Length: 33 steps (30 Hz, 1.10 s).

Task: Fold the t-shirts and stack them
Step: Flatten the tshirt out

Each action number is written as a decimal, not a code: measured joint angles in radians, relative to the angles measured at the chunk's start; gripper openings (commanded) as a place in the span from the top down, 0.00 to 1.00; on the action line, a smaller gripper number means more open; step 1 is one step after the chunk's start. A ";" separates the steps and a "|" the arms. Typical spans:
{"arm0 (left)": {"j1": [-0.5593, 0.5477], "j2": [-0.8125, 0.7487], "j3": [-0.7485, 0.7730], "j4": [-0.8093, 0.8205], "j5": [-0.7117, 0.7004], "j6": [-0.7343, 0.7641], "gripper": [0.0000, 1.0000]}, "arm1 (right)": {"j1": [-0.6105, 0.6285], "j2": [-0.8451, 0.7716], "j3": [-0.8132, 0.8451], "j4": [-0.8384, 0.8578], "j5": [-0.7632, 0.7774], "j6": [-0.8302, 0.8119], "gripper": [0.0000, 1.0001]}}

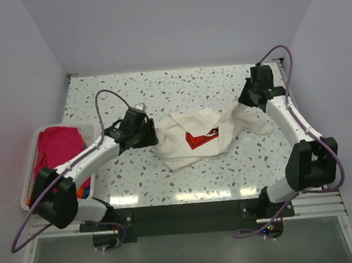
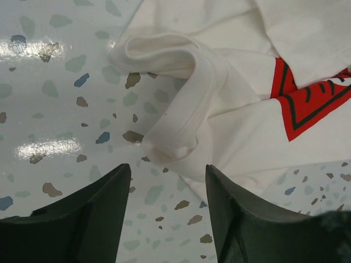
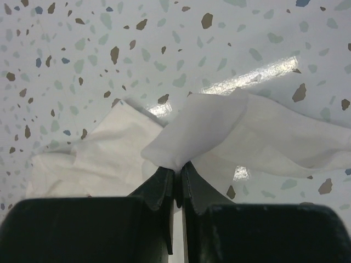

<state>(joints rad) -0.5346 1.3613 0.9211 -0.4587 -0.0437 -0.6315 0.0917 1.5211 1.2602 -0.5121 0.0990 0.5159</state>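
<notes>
A white t-shirt (image 1: 195,139) with a red print lies crumpled in the middle of the speckled table. My left gripper (image 1: 147,132) is open and empty at the shirt's left edge; in the left wrist view its fingers (image 2: 98,203) straddle bare table just short of a rolled hem (image 2: 175,109). My right gripper (image 1: 246,98) is shut on a pinch of the white shirt (image 3: 197,131) at its right side, holding that fabric lifted above the table. A folded red t-shirt (image 1: 58,150) lies in the basket at the left.
A white basket (image 1: 33,173) stands at the table's left edge beside my left arm, with something orange (image 1: 83,190) under the arm. White walls close the table at back and sides. The speckled tabletop (image 1: 178,85) stretches behind the shirt.
</notes>
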 measured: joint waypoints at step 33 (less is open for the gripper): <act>-0.030 -0.316 0.363 -0.143 -0.272 0.039 1.00 | 0.004 -0.535 -0.047 -0.080 0.021 -0.016 1.00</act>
<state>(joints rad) -0.5644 1.0454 1.2842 -0.6022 -0.3161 -0.5922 0.0956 0.9859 1.2137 -0.5926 0.1196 0.5003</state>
